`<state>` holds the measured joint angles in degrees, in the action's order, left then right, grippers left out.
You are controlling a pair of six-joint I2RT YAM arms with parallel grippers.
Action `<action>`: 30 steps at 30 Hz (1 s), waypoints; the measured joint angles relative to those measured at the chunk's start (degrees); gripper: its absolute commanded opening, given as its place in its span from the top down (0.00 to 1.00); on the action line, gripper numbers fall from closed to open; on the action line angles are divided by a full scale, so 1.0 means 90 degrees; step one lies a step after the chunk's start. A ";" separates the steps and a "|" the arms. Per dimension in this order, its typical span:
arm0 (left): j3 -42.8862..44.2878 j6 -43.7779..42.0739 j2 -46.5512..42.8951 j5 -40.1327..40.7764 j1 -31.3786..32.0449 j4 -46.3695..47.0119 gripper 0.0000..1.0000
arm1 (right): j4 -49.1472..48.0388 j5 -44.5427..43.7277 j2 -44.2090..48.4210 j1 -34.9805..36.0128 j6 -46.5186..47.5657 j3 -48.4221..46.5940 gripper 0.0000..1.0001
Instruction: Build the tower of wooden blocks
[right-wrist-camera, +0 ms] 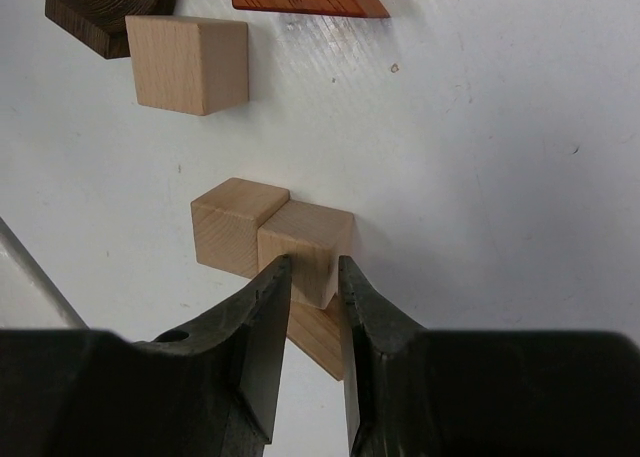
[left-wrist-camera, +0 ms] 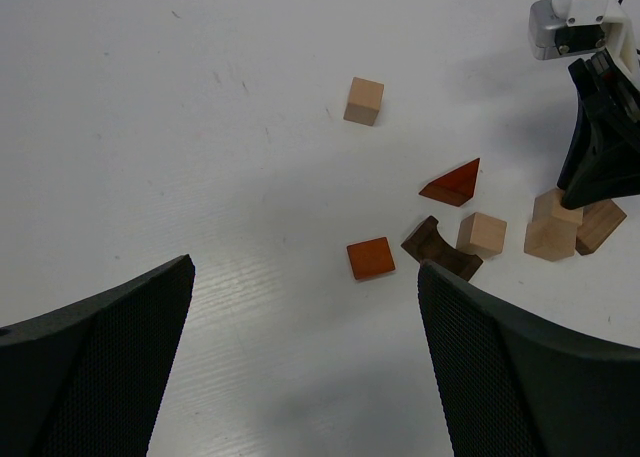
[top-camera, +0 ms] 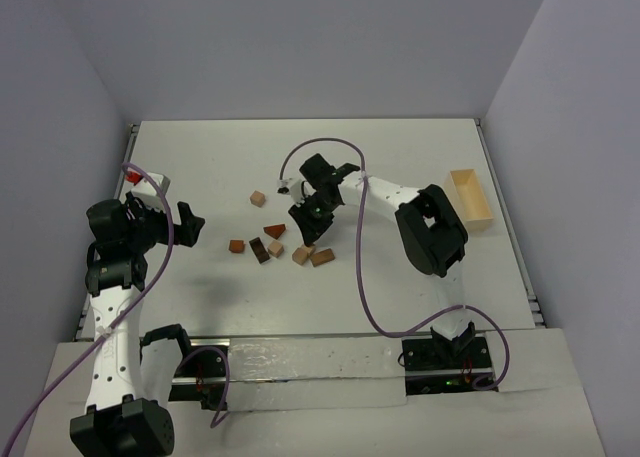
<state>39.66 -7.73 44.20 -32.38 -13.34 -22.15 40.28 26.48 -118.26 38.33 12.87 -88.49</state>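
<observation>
- The table point(top-camera: 420, 157) is a matte white board with faint scuffs. Plain pale grey-lilac walls point(top-camera: 300, 47) close it in at the back and on both sides.
- Only the overhead view shows the walls. It is also the only view of a pale wooden box point(top-camera: 468, 199), at the table's far right edge and well apart from everything else.
- The tower's blocks lie scattered mid-table. The left wrist view sets them out best:
  - a lone tan cube point(left-wrist-camera: 364, 101) sits apart from the rest
  - a red triangular piece point(left-wrist-camera: 452, 183)
  - a reddish-brown square point(left-wrist-camera: 371, 258)
  - a dark arch point(left-wrist-camera: 440, 249) sits just beside a second tan cube point(left-wrist-camera: 482, 234)
  - a pair of tan cubes point(left-wrist-camera: 552, 232) sits against a brown bar point(left-wrist-camera: 600, 225)
- The left gripper point(left-wrist-camera: 305, 269) hangs above the table with its fingers spread wide and nothing between them. From overhead it is well to the left of the blocks.
- The right gripper point(right-wrist-camera: 313, 265) points down at the pair of tan cubes.
- The right wrist view best shows that gripper's jaws, which stand a narrow slot apart. The tips overlap the near edge of one cube of the pair (that cube looks wider than the slot). Whether they pinch it cannot be told.
- In the same view the two cubes touch, and the brown bar peeks out beneath the fingers.
</observation>
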 measured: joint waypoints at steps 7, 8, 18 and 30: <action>0.0000 0.0002 0.0008 0.0002 0.0000 0.0001 0.01 | 0.0011 -0.0007 -0.0002 0.0000 -0.0166 -0.0002 0.69; 0.0000 0.0001 0.0008 0.0002 0.0000 0.0000 0.01 | 0.0015 -0.0007 -0.0002 0.0000 -0.0175 -0.0004 0.69; 0.0000 0.0002 0.0017 0.0007 0.0000 0.0002 0.01 | 0.0069 -0.0032 -0.0007 0.0002 -0.0334 -0.0012 0.60; 0.0000 0.0005 0.0027 0.0054 0.0000 0.0001 0.01 | 0.0297 -0.0051 -0.0007 0.0002 -0.0462 -0.0018 0.33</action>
<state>39.66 -7.68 44.45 -31.89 -13.34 -22.14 42.95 26.02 -118.32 38.35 8.71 -88.65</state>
